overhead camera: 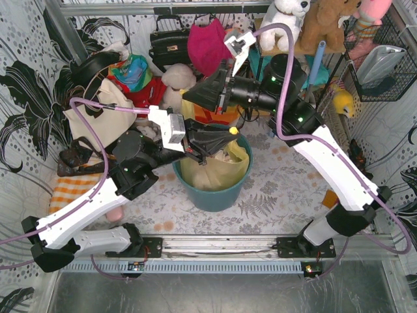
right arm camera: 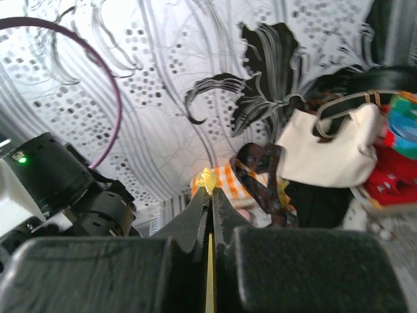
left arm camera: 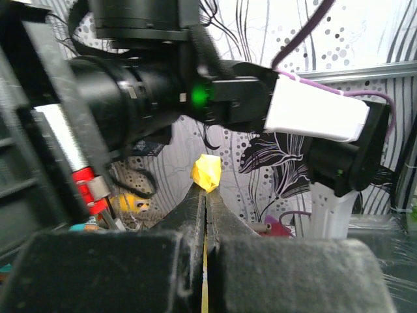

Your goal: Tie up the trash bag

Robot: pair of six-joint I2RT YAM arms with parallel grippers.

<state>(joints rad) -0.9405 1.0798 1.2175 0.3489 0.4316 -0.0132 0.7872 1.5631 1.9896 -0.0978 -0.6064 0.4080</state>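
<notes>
The trash bag [overhead camera: 218, 171], thin yellow-green plastic, sits in the round teal bin [overhead camera: 212, 194] at the table's middle, with its top edges pulled up. My left gripper [overhead camera: 229, 131] is over the bin's rim, shut on a corner of the bag. A yellow nub of the bag [left arm camera: 206, 172] sticks out past the left gripper [left arm camera: 206, 190]. My right gripper [overhead camera: 186, 96] is higher and further back, pointing left. In the right wrist view the right gripper [right arm camera: 209, 192] is shut on another strip of the bag [right arm camera: 208, 177]. The bag's contents are mostly hidden.
Handbags [overhead camera: 168, 40], a white tote [overhead camera: 98, 107], a pink cloth [overhead camera: 208, 45] and stuffed toys [overhead camera: 287, 19] crowd the back wall. A wire basket [overhead camera: 384, 59] hangs at the right. An orange checked cloth [overhead camera: 71, 189] lies at the left. The two arms cross closely above the bin.
</notes>
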